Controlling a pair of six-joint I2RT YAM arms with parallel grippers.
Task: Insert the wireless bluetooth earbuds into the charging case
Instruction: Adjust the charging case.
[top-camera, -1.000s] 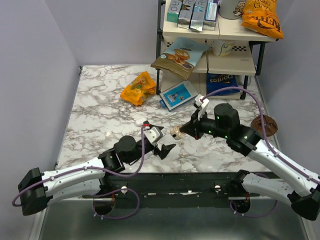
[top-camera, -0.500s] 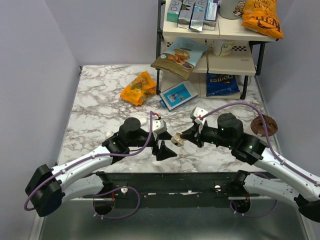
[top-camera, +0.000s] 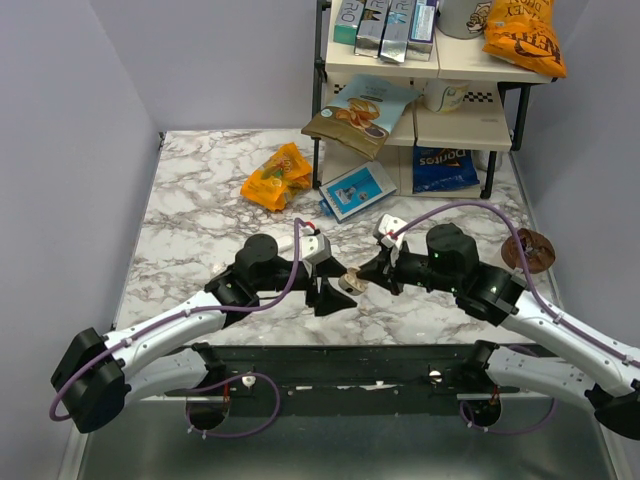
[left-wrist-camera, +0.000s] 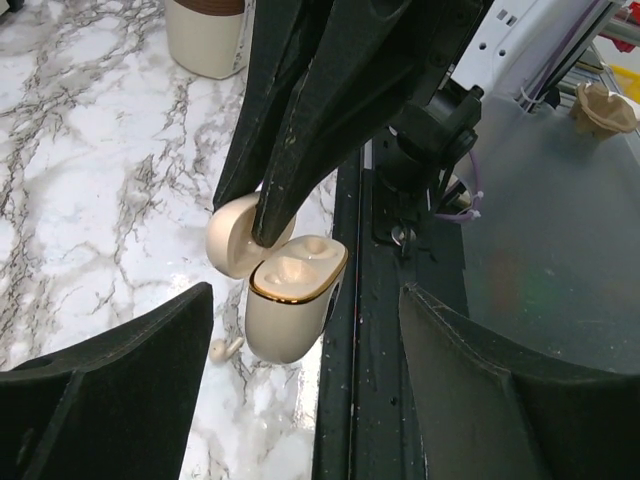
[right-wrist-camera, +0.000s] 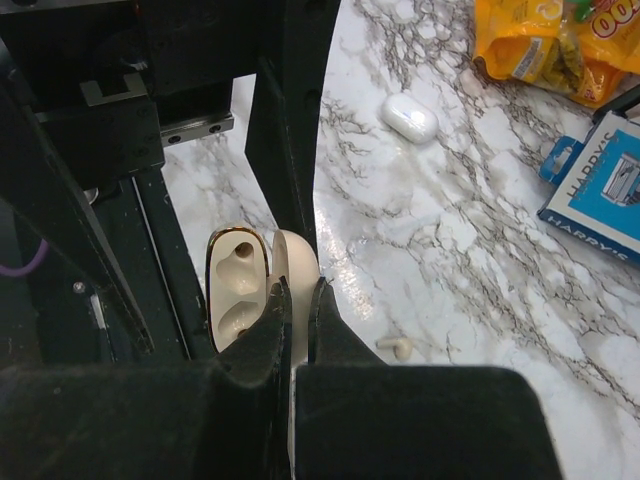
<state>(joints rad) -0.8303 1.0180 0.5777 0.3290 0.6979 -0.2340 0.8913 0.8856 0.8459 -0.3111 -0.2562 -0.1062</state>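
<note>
Charging case (left-wrist-camera: 290, 290): cream, with a gold rim, lid swung open; two empty hollows show inside; held up above the near edge of the surface, between the two arms
Lid (right-wrist-camera: 297, 270): pinched between the fingers of the right claw, so the case hangs from it
Right claw (right-wrist-camera: 297, 300): nearly closed, fingers clamped on the thin lid of the case; reaches in from the right toward the middle
Left claw (left-wrist-camera: 300, 330): jaws spread wide, one on either side of the case body and clear of it; nothing gripped
Earbud (right-wrist-camera: 399, 347): small and cream, lying on the marble just beside the hanging case
White oval thing (right-wrist-camera: 410, 116): lies on the marble farther back, well apart from the case; too small to tell more
Surface (top-camera: 200, 215): white marble with grey veins
Orange snack bag (top-camera: 277, 176): lying toward the back of the surface, left of the shelf
Blue box (top-camera: 355, 189): flat, at the foot of the shelf
Shelf (top-camera: 420, 60): at the back right, carrying cartons and snack bags
Brown disc (top-camera: 527, 250): at the right edge of the surface, behind the right arm
</note>
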